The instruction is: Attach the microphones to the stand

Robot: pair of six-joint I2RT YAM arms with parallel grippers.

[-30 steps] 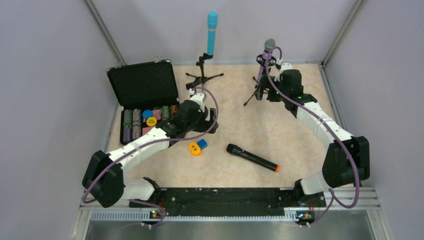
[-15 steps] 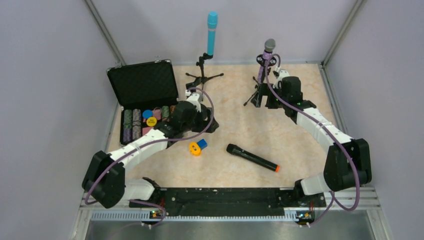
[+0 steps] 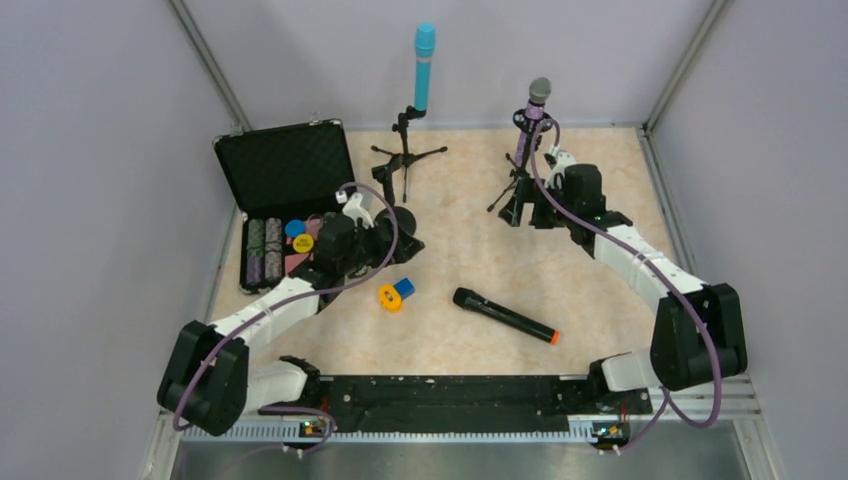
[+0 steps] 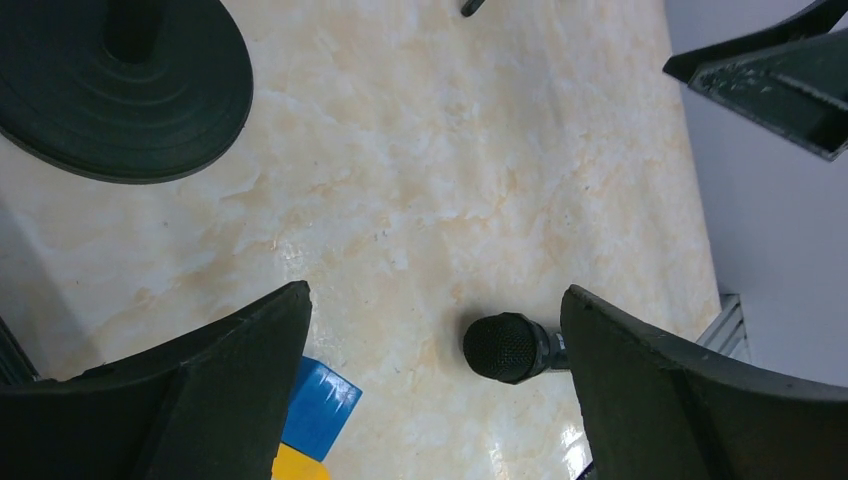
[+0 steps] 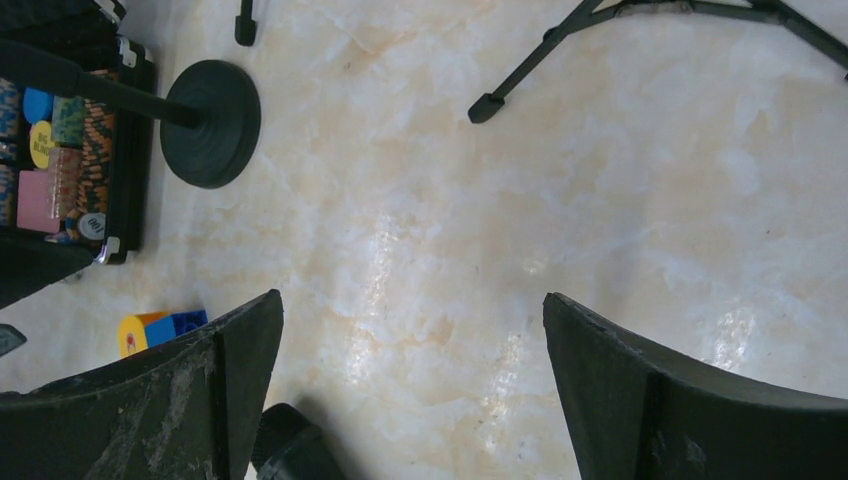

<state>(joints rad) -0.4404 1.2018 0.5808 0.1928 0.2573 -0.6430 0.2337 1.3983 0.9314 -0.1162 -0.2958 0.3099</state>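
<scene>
The light-blue microphone [image 3: 424, 66] stands upright in a tripod stand [image 3: 407, 150] at the back. The glittery purple microphone [image 3: 536, 108] with a silver grille stands in a second tripod stand [image 3: 519, 182]. The black microphone [image 3: 503, 315] with an orange end lies flat on the table. My left gripper [image 3: 403, 238] is open and empty; its wrist view shows the black microphone's head [image 4: 505, 347] on the table beyond the jaws [image 4: 435, 330]. My right gripper [image 3: 522, 207] is open and empty beside the purple microphone's stand; its jaws [image 5: 412, 340] look onto bare table.
A round-based stand [image 4: 120, 80] stands by my left gripper and also shows in the right wrist view [image 5: 212, 122]. A small orange-and-blue object [image 3: 395, 293] lies left of the black microphone. An open black case of poker chips [image 3: 290, 205] sits at the left.
My left gripper has turned but is still beside the round-based stand. My right gripper has dropped and backed off a little from the purple microphone's stand. The microphones have not moved.
</scene>
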